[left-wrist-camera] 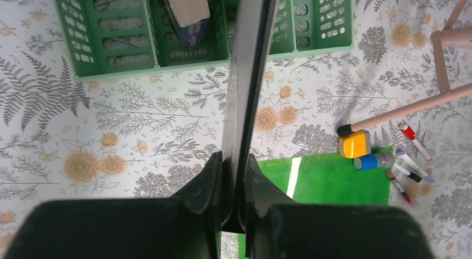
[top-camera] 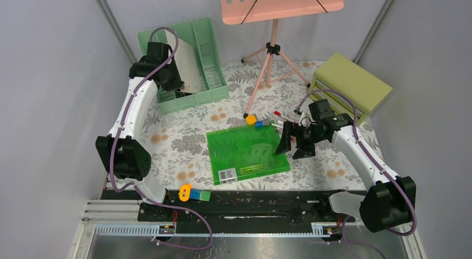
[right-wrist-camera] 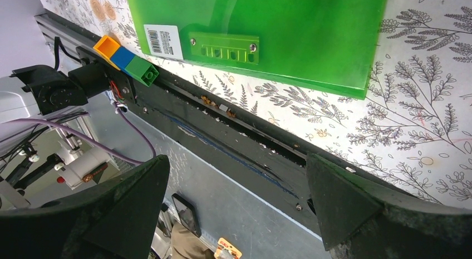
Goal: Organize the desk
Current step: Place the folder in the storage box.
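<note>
My left gripper is clamped tight on a thin grey board, standing edge-on in a slot of the green file rack; if I lifted it out, I'd line its length up with a slot, then lower slowly; my right gripper, well right of the rack, gapes wide, empty; the desk lies flat under the rack, oblong, with its long axis running left to right.

The surface wears matt printed cloth. The green folder is glossy translucent plastic; the slotted rack, matt plastic.
</note>
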Motion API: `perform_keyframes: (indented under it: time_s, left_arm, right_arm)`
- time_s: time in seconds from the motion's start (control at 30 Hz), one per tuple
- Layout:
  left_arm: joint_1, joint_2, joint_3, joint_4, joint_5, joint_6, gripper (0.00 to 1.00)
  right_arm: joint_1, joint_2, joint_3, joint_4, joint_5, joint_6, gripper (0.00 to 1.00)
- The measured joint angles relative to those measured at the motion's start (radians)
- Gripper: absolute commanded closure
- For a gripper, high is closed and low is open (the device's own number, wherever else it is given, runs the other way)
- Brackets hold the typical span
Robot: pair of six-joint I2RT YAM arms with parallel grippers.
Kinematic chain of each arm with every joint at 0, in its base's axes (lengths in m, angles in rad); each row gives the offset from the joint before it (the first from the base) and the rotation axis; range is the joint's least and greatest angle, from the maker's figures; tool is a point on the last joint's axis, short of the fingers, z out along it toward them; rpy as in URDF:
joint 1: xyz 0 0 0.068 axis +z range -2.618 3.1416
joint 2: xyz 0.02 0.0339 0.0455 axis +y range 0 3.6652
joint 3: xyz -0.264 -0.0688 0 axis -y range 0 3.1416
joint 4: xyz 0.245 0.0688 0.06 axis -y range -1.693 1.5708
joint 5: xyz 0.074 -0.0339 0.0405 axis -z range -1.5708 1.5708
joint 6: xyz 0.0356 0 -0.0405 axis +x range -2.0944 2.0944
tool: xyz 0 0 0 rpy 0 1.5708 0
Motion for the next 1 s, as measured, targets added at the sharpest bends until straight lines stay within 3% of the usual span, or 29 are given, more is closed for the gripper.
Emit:
perform_keyframes:
  time_s: [0.8,1.0]
  left_arm:
    - [-0.031,0.182,0.457,-0.342,-0.041,0.037,1.0]
    - [-0.055,0.212,0.512,-0.385,-0.082,0.037,1.0]
  right_arm:
    - [0.0,0.0,0.0,0.005,-0.012,0.0,0.0]
    - [0.0,0.0,0.0,0.005,-0.012,0.0,0.0]
